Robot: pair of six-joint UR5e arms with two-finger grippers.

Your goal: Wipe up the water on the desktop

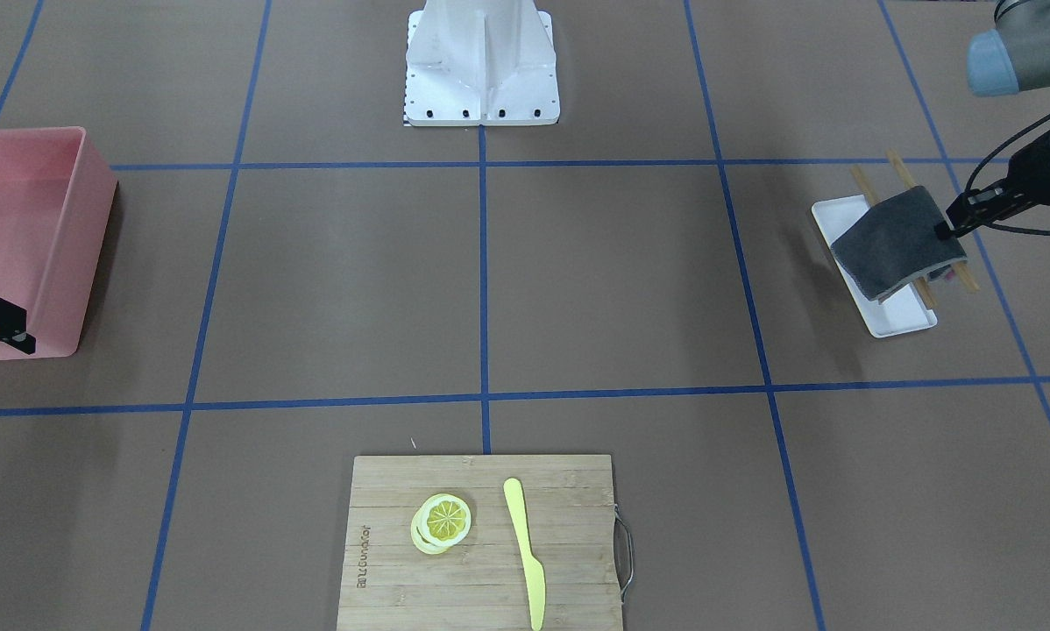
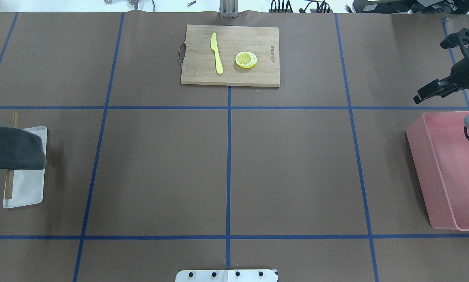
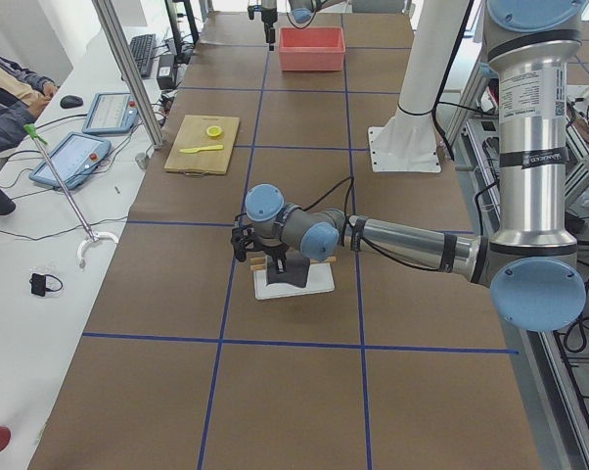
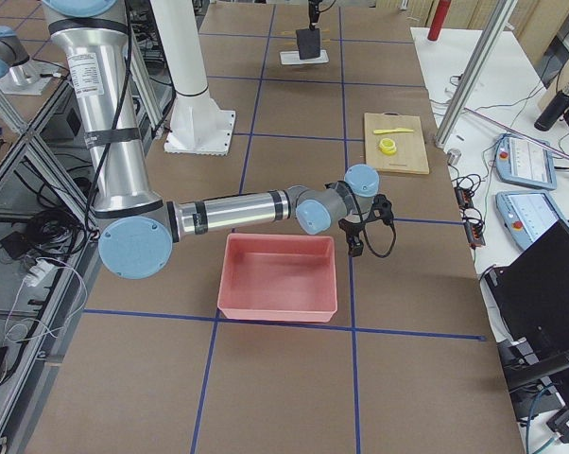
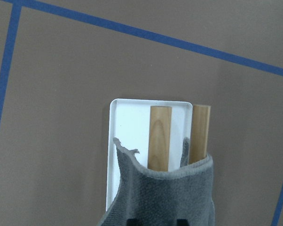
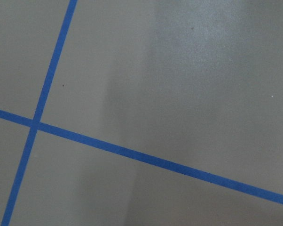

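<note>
The desktop (image 2: 160,168) is a matte brown surface with blue tape lines; I see no water on it. A grey cloth (image 1: 893,241) hangs over two wooden sticks (image 5: 159,136) across a white tray (image 1: 902,320). My left gripper (image 1: 946,232) is closing on the cloth's near edge; in the left wrist view the cloth (image 5: 165,197) fills the space between the fingertips (image 5: 132,221). My right gripper (image 2: 428,92) hovers over bare desktop beside the pink bin, seems open, and is empty.
A pink bin (image 2: 434,172) stands on the robot's right side. A bamboo cutting board (image 2: 195,74) with a yellow knife (image 2: 217,53) and lemon slices (image 2: 246,60) lies at the far middle edge. The white robot base (image 1: 481,79) is at the near middle.
</note>
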